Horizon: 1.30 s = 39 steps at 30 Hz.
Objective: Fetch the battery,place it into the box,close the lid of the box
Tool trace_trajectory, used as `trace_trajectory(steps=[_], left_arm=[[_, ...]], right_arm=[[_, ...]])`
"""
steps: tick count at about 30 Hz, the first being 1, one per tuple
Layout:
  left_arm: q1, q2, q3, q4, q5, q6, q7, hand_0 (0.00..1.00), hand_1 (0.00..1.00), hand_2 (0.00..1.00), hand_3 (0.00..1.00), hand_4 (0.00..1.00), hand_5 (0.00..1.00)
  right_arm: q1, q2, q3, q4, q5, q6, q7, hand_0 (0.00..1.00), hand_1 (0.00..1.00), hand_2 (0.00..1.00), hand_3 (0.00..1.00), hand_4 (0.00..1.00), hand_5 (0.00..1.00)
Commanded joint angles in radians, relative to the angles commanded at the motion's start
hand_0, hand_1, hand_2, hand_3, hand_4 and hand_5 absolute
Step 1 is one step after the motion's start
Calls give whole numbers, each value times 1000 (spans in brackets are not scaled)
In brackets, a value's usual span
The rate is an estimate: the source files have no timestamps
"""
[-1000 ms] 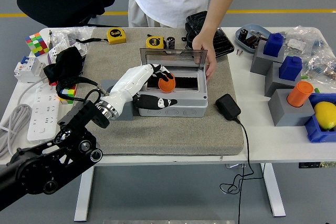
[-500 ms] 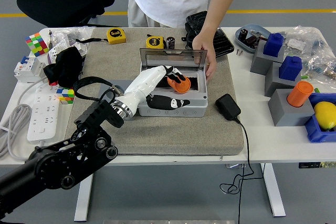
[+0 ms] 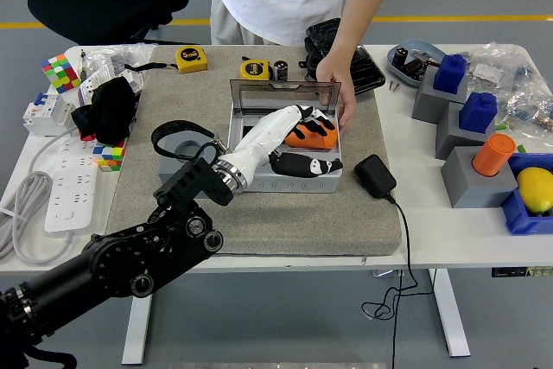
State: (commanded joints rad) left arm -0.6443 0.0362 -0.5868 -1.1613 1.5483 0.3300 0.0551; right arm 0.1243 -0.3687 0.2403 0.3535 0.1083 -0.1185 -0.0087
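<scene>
The grey box (image 3: 298, 184) stands open on the grey mat (image 3: 285, 222), its clear lid (image 3: 276, 93) upright at the back. A person's hand (image 3: 335, 80) grips the lid's right corner. My left hand (image 3: 313, 136), white with black fingertips, reaches into the right half of the box and is shut on the orange battery (image 3: 305, 135). The battery sits low inside the box, partly covered by my fingers. I cannot tell whether it touches the box floor. My right arm does not show.
Two yellow tape measures (image 3: 192, 58) (image 3: 253, 68) and a black fan (image 3: 347, 56) lie behind the box. A black adapter (image 3: 374, 174) with cable sits right of it. A power strip (image 3: 62, 189) and cubes lie left; grey blocks, an orange cylinder (image 3: 494, 154) and a lemon (image 3: 536, 187) right.
My left hand has carried the orange battery rightward into the right half of the box. The person's hand keeps holding the lid upright.
</scene>
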Motion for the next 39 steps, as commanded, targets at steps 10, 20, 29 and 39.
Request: trace_trajectory(steps=[10, 20, 29, 39], left_arm=[[-26, -18, -15, -28, -1, 0, -3, 491, 640, 620, 638, 941, 341], [-20, -8, -21, -38, -93, 12, -35, 521, 655, 628, 644, 940, 342], [-33, -31, 15, -44, -144, 14, -58, 577, 686, 645, 650, 938, 343], [-85, -36, 75, 32, -190, 20, -93, 692, 709, 664, 662, 935, 345]], right_arm=[[2, -1, 1, 2, -5, -1, 1, 501, 614, 658, 576, 960, 512], [1, -1, -5, 1, -1, 0, 1, 499, 614, 658, 576, 960, 510], [3, -1, -4, 3, -3, 0, 1, 500, 614, 659, 576, 960, 511], [6, -1, -15, 4, -1, 1, 1, 498, 614, 658, 576, 960, 509]])
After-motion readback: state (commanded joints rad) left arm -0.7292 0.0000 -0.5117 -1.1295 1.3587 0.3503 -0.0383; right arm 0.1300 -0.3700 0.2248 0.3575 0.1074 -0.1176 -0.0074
